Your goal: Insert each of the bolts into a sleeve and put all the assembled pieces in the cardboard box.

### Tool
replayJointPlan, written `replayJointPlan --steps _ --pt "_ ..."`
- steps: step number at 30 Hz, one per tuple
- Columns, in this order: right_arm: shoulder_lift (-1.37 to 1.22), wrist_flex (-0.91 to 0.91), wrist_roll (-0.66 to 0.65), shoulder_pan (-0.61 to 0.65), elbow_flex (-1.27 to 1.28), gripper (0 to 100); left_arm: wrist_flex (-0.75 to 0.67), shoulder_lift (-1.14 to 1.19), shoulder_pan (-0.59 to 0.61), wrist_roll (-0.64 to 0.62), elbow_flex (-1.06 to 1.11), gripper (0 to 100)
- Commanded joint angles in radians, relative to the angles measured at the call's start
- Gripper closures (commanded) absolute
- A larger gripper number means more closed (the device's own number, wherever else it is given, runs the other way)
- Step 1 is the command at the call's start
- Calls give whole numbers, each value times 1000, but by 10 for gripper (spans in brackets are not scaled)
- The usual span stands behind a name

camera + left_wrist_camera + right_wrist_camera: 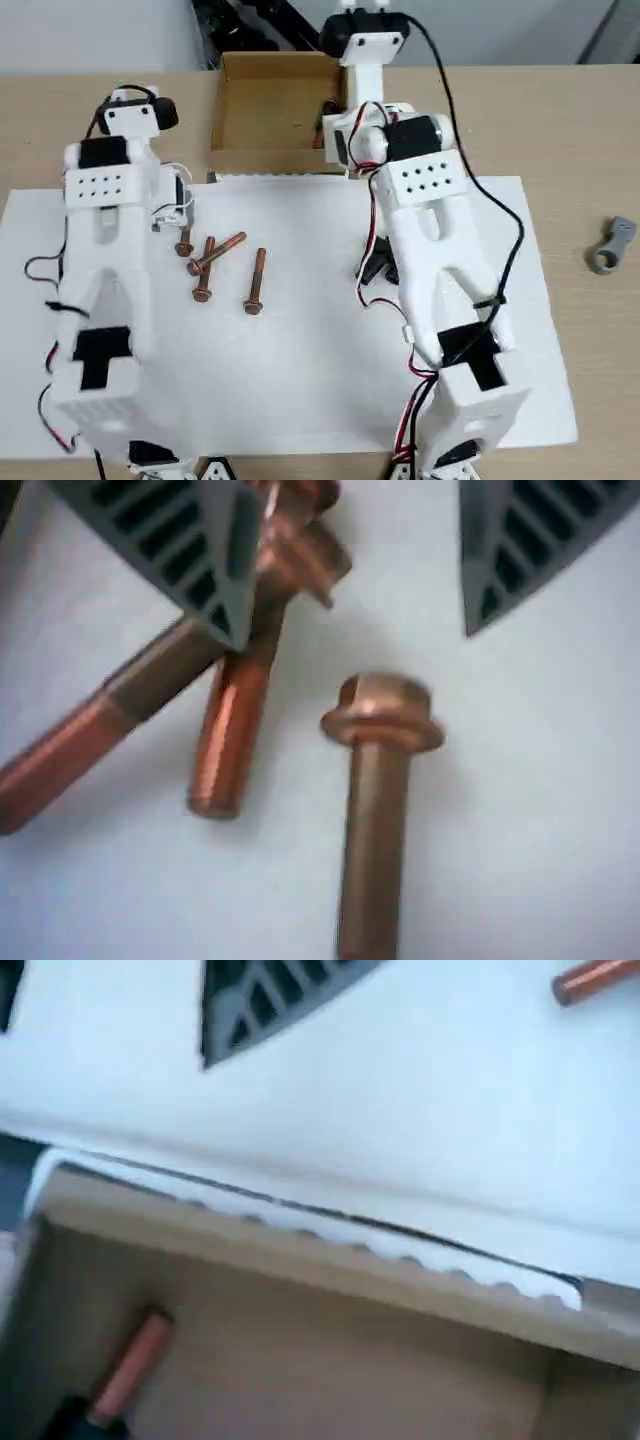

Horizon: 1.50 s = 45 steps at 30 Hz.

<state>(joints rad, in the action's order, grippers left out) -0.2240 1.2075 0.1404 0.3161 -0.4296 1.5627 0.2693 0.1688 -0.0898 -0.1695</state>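
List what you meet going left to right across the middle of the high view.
left arm → clustered bolts → single bolt → right arm → grey part

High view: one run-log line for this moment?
left gripper: open over bolts | right gripper: at box | box: one bolt inside | white sheet: four loose bolts

Holding the left arm bent downward, the left gripper [355, 632] pointing straight down, its ribbed fingers [190, 550] spread wide and gripping nothing. Holding the right arm stretched forward, the right gripper [110, 1040] tilted downward, parted and unladen.
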Motion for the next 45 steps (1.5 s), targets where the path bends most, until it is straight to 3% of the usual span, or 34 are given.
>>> replayJointPlan --steps 1,23,28,35,45 --pt "58 10 11 -27 -43 879 2 38 -21 6 -73 867" --pt "58 45 12 -41 -43 880 -138 299 25 -2 -79 874" --pt "64 45 11 -41 -43 880 -138 318 26 0 -79 998" --pt "65 45 11 -41 -43 880 -117 315 23 12 -79 995" --pt "76 47 8 -39 -43 880 -43 207 29 245 -77 995"
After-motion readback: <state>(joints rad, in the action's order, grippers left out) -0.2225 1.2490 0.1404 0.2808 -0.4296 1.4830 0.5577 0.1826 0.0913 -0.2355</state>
